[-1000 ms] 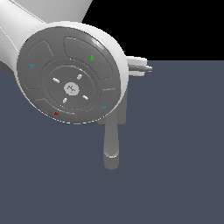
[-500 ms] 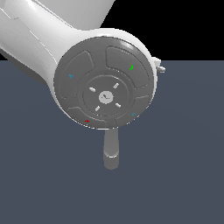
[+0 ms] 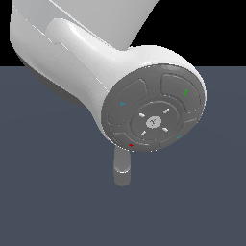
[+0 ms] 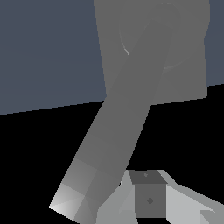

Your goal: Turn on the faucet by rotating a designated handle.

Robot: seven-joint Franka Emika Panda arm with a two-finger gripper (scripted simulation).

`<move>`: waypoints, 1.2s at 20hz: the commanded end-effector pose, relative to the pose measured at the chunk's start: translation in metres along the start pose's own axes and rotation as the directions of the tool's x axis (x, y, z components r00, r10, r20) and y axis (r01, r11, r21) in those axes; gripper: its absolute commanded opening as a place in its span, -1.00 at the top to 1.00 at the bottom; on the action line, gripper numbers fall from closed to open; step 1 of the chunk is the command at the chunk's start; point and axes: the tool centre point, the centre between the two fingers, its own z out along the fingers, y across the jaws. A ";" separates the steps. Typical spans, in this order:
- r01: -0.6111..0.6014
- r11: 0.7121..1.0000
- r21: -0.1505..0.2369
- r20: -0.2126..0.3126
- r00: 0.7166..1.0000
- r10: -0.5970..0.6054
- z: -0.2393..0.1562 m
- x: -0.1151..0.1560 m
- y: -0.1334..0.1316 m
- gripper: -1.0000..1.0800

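Observation:
Most of the faucet is hidden in the exterior view behind my glossy white arm and its round grey joint cap; only the spout's end shows below the cap. The wrist view shows the faucet's flat rectangular base block and the thick rounded spout tube running out from it. The handle is hidden in both views. Of my gripper, only a white finger with a dark grey pad shows at the picture's edge, close beside the spout's end. Its jaws are not visible enough to judge.
The faucet stands on a dull blue-grey surface, with black background above it. My own arm fills the exterior view's upper left and middle.
My arm's round joint cap has swung toward the exterior view's right and slightly down. It now covers my gripper's fingers, which showed at its right edge earlier.

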 end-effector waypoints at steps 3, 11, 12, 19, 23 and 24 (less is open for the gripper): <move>0.070 0.996 -0.049 -0.065 0.995 -0.073 0.008 0.003 -0.008 1.00; 0.103 0.993 -0.064 -0.083 0.991 -0.108 0.013 0.002 -0.029 1.00; 0.107 0.992 -0.066 -0.085 0.990 -0.112 0.014 0.002 -0.032 1.00; 0.058 0.998 -0.039 0.014 0.998 -0.057 0.014 -0.008 -0.043 1.00; 0.070 0.997 -0.045 -0.009 0.997 -0.070 0.014 0.004 -0.052 1.00; 0.073 0.996 -0.047 -0.015 0.997 -0.073 0.014 0.007 -0.055 1.00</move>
